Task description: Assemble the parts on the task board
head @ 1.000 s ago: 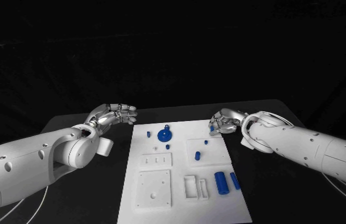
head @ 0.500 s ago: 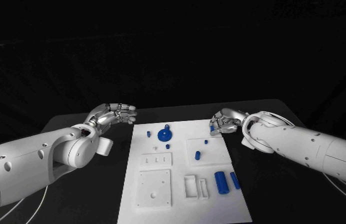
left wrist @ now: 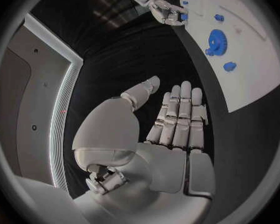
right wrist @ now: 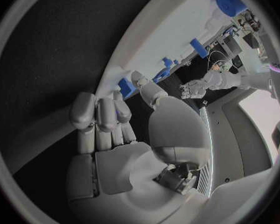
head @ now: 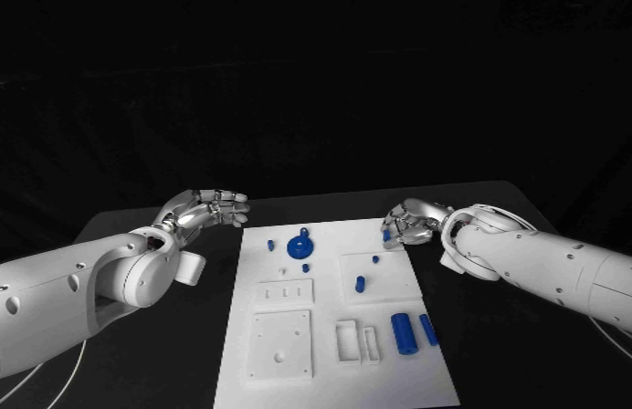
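The left hand (head: 208, 210) hovers off the task board (head: 395, 354) far-left corner, fingers straight, holding nothing. The right hand (head: 411, 221) is poised at a small blue part (head: 387, 235) at the board's far-right edge; probably light, rigid, slippery, best gripped across its sides

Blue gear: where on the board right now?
Head view: the blue gear lies on the far part of the task board, left of centre, between two small blue pegs; neither robot hand touches it.
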